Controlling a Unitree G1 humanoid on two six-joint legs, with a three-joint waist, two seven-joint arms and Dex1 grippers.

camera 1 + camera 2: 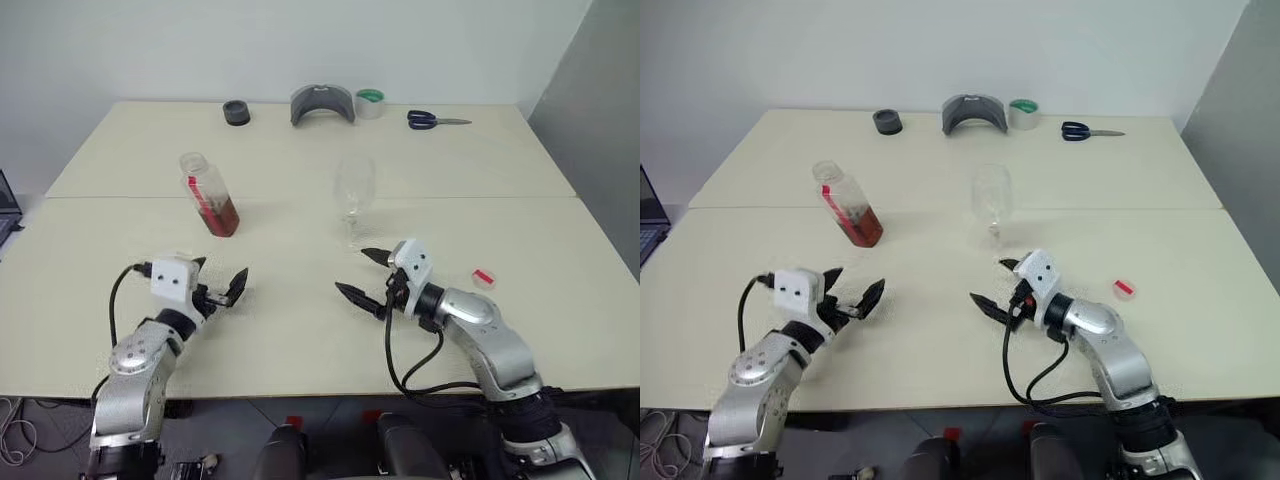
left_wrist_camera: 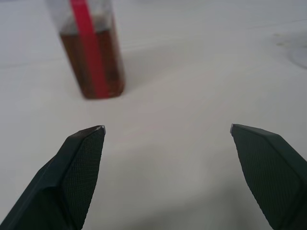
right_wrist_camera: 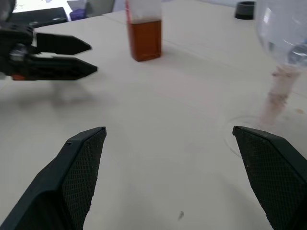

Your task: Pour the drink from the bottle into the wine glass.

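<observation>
The bottle (image 1: 208,195) stands upright on the table at the left of centre, clear with a red strip and no cap on its neck. The reddish-brown drink (image 1: 223,216) fills its lower part. The empty wine glass (image 1: 354,186) stands upright to its right. My left gripper (image 1: 220,277) is open, low over the table in front of the bottle and apart from it; the left wrist view shows the bottle (image 2: 93,52) ahead. My right gripper (image 1: 352,271) is open just in front of the glass's foot, holding nothing, with the wine glass (image 3: 283,43) close ahead.
A small red-and-white cap (image 1: 484,277) lies on the table right of my right arm. Along the far edge sit a black round item (image 1: 236,112), a grey curved object (image 1: 322,105), a green tape roll (image 1: 370,102) and scissors (image 1: 436,120).
</observation>
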